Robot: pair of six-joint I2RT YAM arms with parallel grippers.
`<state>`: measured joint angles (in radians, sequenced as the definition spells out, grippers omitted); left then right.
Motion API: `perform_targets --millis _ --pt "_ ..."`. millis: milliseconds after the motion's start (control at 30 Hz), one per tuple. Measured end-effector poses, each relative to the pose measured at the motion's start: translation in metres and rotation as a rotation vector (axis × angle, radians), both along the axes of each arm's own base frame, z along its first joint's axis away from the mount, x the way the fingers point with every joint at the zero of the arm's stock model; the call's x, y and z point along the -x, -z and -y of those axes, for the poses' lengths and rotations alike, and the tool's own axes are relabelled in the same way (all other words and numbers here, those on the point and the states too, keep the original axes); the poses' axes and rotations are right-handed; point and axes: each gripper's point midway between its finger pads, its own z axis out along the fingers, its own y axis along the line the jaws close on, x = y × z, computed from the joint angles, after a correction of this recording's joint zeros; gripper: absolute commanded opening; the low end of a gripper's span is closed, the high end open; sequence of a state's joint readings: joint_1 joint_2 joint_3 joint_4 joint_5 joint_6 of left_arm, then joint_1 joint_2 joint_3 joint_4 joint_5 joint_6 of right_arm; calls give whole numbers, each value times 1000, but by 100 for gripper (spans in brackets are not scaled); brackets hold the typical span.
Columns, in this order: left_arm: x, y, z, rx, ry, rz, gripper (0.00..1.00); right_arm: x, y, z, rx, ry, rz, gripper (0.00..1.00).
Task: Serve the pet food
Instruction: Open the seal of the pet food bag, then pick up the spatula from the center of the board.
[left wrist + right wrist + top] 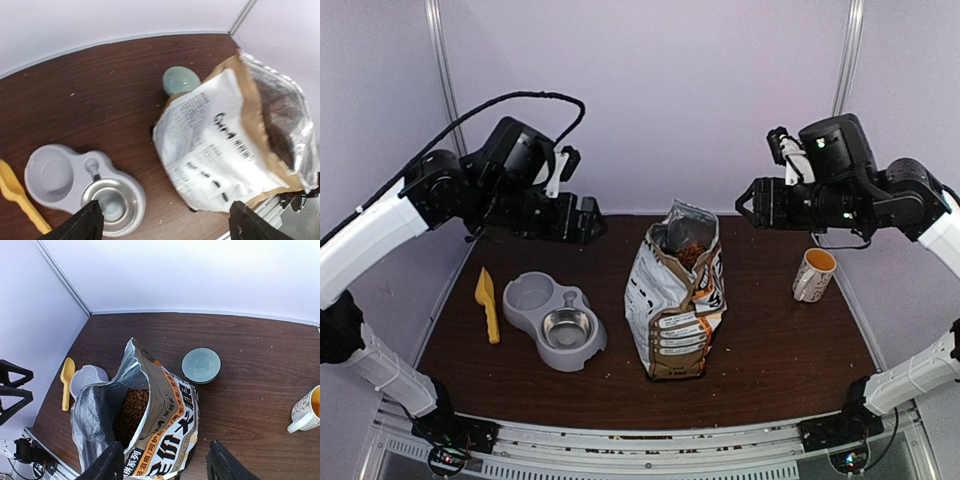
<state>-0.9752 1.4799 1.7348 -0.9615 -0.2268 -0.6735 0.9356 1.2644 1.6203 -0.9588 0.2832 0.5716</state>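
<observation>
left gripper (165,215): jaws were spread wide, nothing btw them; it was held high over the table (100,90), prob. so everything could be seen.
right gripper (165,455): jaws were parted, nothing grasped; also raised.
bag (160,415): was stood upright below both grippers, top left open for access.
pet food (132,407): was seen inside the bag mouth, below and just left of right gripper; none served yet.
feeder (82,185): twin bowl, below left gripper, steel side empty; judged the target.
scoop (15,192): was laid left of feeder, untouched, handy for left gripper.
teal bowl (180,80): beyond the bag.
mug (305,410): far right of right gripper.
</observation>
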Motion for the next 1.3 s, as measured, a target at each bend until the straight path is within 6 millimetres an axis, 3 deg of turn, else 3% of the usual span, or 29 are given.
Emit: perform_targets --millis 67,167,333,533,600,667,900,1000,1100,1300 --pt "6 15 -34 -17 -52 -12 93 8 -10 9 -46 -5 29 58" --pt "3 49 -78 -54 -154 -44 96 16 -7 18 -83 -14 46 60" --pt "6 130 -159 -134 -347 -155 98 22 37 22 -83 -18 -6 63" --pt "16 198 -238 -77 -580 -251 98 28 66 26 -113 -5 -54 69" --pt "17 218 -251 -64 -621 -297 97 30 66 27 -135 -6 -55 70" --pt "16 237 -260 -69 -643 -347 91 31 64 27 -158 -6 -55 70" --pt "-5 276 -274 -125 -641 -433 72 32 57 27 -215 2 -44 70" --pt "-12 285 -283 -140 -656 -446 66 33 60 28 -226 6 -48 71" --pt "-19 293 -289 -156 -663 -463 54 34 63 29 -233 12 -55 70" --pt "-37 305 -292 -189 -653 -482 48 33 63 28 -235 13 -56 68"
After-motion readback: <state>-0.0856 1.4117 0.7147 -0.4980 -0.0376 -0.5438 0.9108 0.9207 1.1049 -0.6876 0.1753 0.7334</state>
